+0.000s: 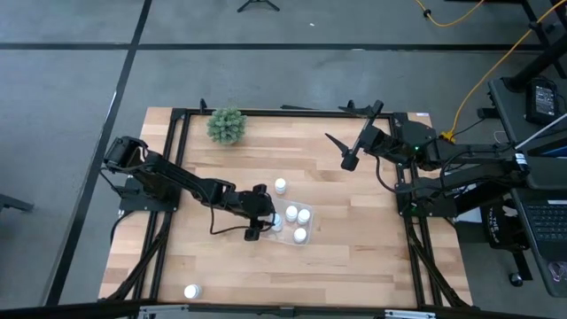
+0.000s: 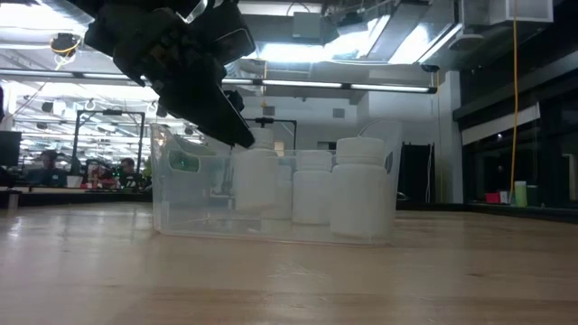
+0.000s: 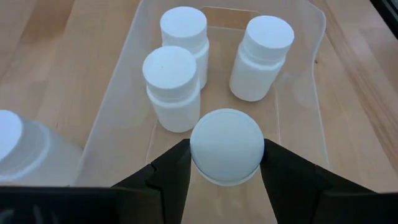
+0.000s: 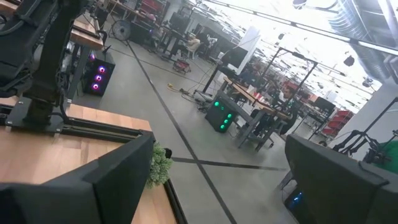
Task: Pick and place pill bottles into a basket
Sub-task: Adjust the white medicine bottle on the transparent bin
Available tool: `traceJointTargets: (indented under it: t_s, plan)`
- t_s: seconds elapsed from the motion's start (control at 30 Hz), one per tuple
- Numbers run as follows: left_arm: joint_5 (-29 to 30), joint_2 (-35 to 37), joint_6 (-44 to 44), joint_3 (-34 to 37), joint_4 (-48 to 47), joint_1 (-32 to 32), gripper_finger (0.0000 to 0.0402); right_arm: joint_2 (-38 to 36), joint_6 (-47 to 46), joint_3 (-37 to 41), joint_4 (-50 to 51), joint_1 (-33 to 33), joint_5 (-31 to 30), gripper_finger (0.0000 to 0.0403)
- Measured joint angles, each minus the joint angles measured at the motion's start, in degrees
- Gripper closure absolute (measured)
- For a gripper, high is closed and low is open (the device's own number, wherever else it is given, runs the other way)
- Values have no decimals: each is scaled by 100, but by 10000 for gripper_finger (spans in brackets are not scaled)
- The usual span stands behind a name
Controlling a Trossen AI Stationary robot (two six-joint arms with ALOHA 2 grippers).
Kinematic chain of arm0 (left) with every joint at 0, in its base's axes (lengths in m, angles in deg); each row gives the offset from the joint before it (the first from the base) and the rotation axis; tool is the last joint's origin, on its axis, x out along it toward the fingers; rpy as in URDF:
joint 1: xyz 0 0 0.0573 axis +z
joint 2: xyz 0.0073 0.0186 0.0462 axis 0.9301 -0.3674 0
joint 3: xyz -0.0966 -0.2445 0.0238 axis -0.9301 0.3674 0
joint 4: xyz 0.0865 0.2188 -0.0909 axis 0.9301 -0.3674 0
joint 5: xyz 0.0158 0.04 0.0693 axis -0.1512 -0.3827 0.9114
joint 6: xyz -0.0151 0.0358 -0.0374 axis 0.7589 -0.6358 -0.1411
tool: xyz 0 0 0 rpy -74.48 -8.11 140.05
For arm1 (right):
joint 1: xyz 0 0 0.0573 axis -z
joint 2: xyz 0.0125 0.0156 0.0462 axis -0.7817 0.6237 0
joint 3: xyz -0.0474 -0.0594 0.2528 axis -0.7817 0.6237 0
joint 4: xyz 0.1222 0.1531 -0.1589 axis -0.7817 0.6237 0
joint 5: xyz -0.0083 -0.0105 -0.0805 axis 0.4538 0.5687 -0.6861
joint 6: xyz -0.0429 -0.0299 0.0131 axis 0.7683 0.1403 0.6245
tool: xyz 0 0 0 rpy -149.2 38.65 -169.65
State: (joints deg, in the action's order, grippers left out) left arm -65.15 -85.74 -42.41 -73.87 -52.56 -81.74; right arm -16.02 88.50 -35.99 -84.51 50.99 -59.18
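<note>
Pale wooden planks make up my surface, framed by dark rails; a green bushy plant sits toward the upper left of the high view. My left jaws hang over the near end of the clear basket at the middle of the frame, clenched on the white cap of a pill bottle that is inside the basket walls; three more pill bottles stand upright in the basket ahead of it. One bottle stands on the wood just above the basket; another sits near the lower left edge. My right jaws wait released at the upper right, well apart from the basket.
</note>
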Motion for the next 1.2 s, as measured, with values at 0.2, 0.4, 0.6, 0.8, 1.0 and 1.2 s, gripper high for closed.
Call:
traceJointTargets:
  t_s: [0.2, 0.4, 0.6, 0.8, 1.0, 1.2]
  plan:
    - [0, 0, 56, 0, -12, 0, 224, 0, 2, 0, 2, 0, 0, 38]
    - [-82, 0, 126, 0, -33, 2, 223, 0, 2, 0, 2, 0, 0, 38]
    - [-140, 0, 237, 0, -82, 2, 223, 0, 2, 0, 2, 0, -2, 38]
    - [-302, 0, 397, 0, -139, 48, 214, 0, 2, 0, 2, 0, -2, 38]
    - [-329, 0, 532, 0, -266, 107, 171, 0, 2, 0, 2, 0, -2, 38]
    - [-249, 0, 526, 0, -261, 106, 142, 0, 2, 0, 7, 0, -2, 38]
